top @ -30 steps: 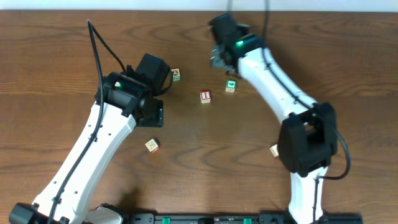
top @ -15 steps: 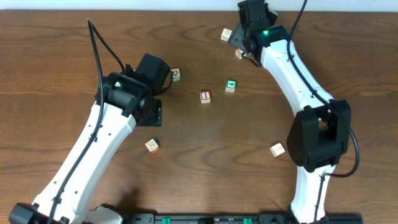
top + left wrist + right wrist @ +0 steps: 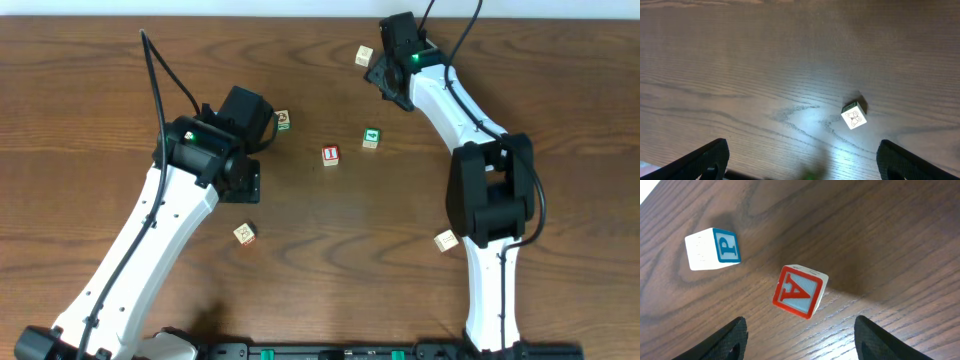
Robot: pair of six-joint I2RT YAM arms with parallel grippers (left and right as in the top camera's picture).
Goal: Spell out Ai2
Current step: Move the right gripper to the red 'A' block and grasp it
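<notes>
Now, with my right claw (image 3: pixel 800 327) spread wide and empty, the red A block (image 3: pixel 800 291) sits on the desk (image 3: pixel 890 240) just at its twelve o'clock, light, hard, smooth wood I judge, best pinched across two flat opposite sides, not corners.

Wooden table (image 3: pixel 100 80), roughly seven small blocks (image 3: pixel 331 155)

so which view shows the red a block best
Right wrist: the red A block sits centre frame, letter readable, ahead of the open right pincer. Overhead, the right arm hides it; the left wrist view misses it.
</notes>
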